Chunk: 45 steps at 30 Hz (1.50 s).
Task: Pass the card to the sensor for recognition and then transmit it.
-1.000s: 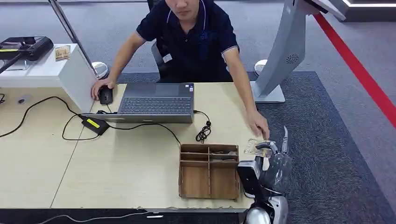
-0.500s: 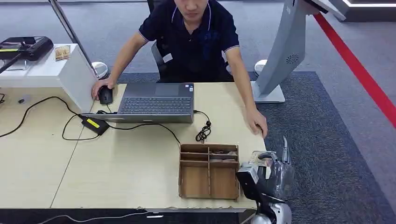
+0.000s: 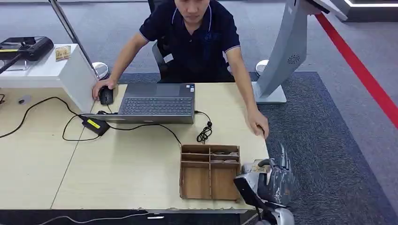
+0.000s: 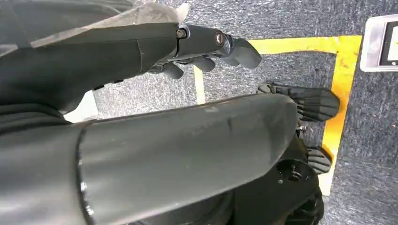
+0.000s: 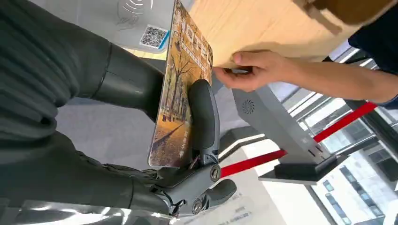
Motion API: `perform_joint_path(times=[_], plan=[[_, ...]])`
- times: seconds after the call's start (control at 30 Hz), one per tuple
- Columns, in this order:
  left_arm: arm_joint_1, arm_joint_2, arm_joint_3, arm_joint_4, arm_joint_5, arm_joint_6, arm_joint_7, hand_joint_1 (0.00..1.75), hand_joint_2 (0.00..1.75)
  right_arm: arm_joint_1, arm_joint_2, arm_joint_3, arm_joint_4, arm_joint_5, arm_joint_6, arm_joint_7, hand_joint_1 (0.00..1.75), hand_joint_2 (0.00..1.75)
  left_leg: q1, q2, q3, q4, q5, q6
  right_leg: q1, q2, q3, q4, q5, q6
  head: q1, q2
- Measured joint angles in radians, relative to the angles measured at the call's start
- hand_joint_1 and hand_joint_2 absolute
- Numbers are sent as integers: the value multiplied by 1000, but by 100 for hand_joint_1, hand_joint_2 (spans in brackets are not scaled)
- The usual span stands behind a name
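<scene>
The right hand (image 5: 187, 140) grips the picture-printed card (image 5: 180, 89) between thumb and fingers, just beyond the right edge of the desk (image 3: 141, 173), beside the wooden organiser (image 3: 210, 171). The left hand (image 4: 206, 47) hangs empty, fingers loosely curled. A person's hand (image 3: 259, 124) rests on the desk edge near the card.

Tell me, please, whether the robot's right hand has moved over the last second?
Yes. The right hand, holding the card, has moved down, with little sideways or forward-and-back movement.

A person (image 3: 197, 37) sits behind the laptop (image 3: 157, 103), one hand on the mouse (image 3: 106, 96); wooden organizer (image 3: 210, 171) nearby.
</scene>
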Motion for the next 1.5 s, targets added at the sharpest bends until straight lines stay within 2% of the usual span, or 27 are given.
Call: perform_joint_path(times=[0.2, 0.53, 1.1, 1.27, 1.37, 1.5], plan=[[0, 0, 0, 0, -3, -6, 0, 0, 0, 13, 0, -10, 1, 76, 0, 54, 175, 175, 0, 0, 0, 0, 0, 0, 0, 0, 0, 0, 0, 0, 0, 0], [0, 0, 0, 0, -8, -8, 0, 0, 0, 25, -5, -8, 1, 107, -1, 108, 175, 175, 0, 0, 0, 0, 0, 0, 0, 0, 0, 0, 0, 0, 0, 0], [0, 0, 0, 0, -10, -10, 0, 0, 0, 36, -29, 43, 1, 118, -1, 180, 175, 175, 0, 0, 0, 0, 0, 0, 0, 0, 0, 0, 0, 0, 0, 0], [0, 0, 0, 0, -11, -11, 0, 0, 0, 38, -44, 68, 1, 117, -1, 225, 175, 175, 0, 0, 0, 0, 0, 0, 0, 0, 0, 0, 0, 0, 0, 0], [0, 0, 0, 0, -13, -11, 0, 0, 0, 42, -58, 88, 3, 115, -1, 273, 175, 175, 0, 0, 0, 0, 0, 0, 0, 0, 0, 0, 0, 0, 0, 0], [0, 0, 0, 0, -13, -11, 3, 0, 0, 42, -75, 109, 5, 114, 0, 285, 175, 175, 0, 0, 0, 0, 0, 0, 0, 0, 0, 0, 0, 0, 0, 0]])
